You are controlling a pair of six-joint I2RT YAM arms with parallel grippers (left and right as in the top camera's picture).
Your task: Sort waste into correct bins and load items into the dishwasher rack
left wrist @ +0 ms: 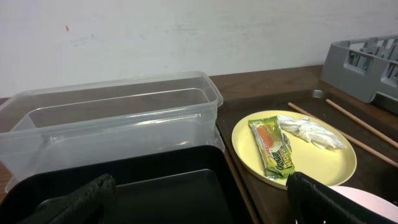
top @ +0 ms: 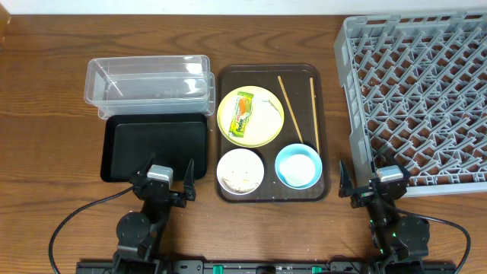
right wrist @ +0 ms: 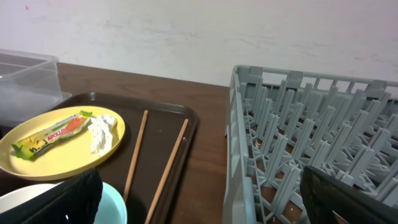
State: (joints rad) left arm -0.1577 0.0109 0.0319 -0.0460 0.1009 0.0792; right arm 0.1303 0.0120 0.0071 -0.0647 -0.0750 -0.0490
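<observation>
**Overhead and wrist views of the counter (top: 46,91).** At centre, a dark brown serving tray (top: 300,91) carries the items to be sorted.

- **Plate:** A round pale yellow plate (top: 255,135) lies at the far left of this tray. It bears a green-yellow-orange snack wrapper (top: 243,114) and, just beside it on the right, a crumpled white scrap (top: 270,109).
- **Chopsticks:** Two wooden chopsticks (top: 291,110) lie flat on the tray to the right of the plate. They are apart at the far end and closer at the near end.
- **Bowls:** A white bowl (top: 221,171) at the near left of the tray holds rice-like grains (top: 240,176). A light blue bowl (top: 298,166) stands just beside it on the right.
- **Bins:** A clear plastic tub (top: 148,80) stands left of the serving tray. A shallow black tray (top: 154,148) meets its near side.
- **Rack:** A grey lattice rack (top: 426,99) with upright pegs occupies the right of the counter, near the serving tray but not touching it.
- **Claws:** The left claw (left wrist: 200,182) sits at the near edge of the black tray, and the right claw (right wrist: 200,176) sits by the near left corner of the rack. Each is spread wide and grips nothing.
</observation>
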